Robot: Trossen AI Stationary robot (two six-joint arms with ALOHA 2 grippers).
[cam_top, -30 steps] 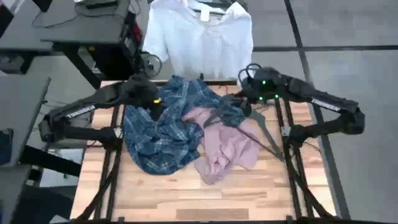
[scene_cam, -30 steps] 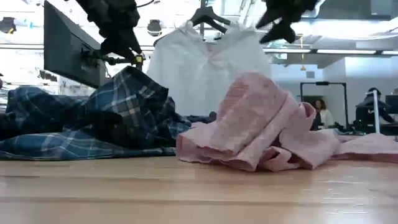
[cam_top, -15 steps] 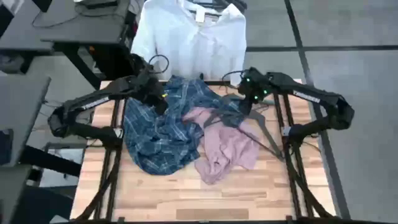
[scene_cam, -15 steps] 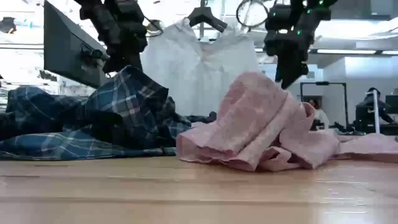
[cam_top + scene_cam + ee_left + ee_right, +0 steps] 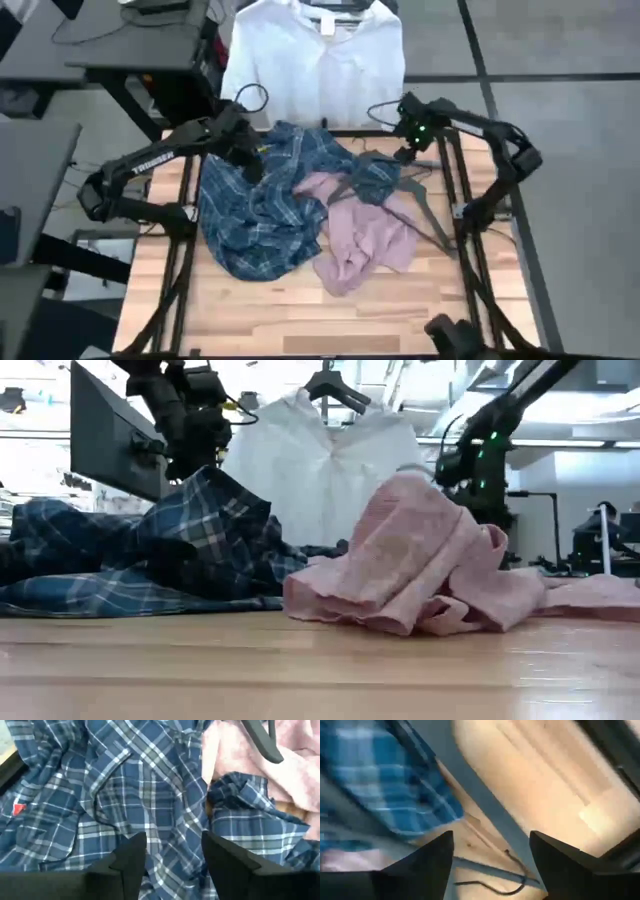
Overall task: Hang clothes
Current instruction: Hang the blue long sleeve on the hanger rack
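Both tools, left (image 5: 172, 865) and right (image 5: 490, 865), are held spread, empty, above crumpled plaid shirt (image 5: 265, 200) and soft pink shirt (image 5: 365, 240) at frame centre.

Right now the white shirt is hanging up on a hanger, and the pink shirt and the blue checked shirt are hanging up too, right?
Not quite. The white shirt is hanging on a hanger, but the pink shirt and the blue checked shirt are lying crumpled on the table. The high view shows it.

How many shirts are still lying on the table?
2: the plaid shirt heaped on the table's left half, the pink shirt crumpled beside it, right of centre. The white shirt hangs beyond the far edge. More could lie underneath.
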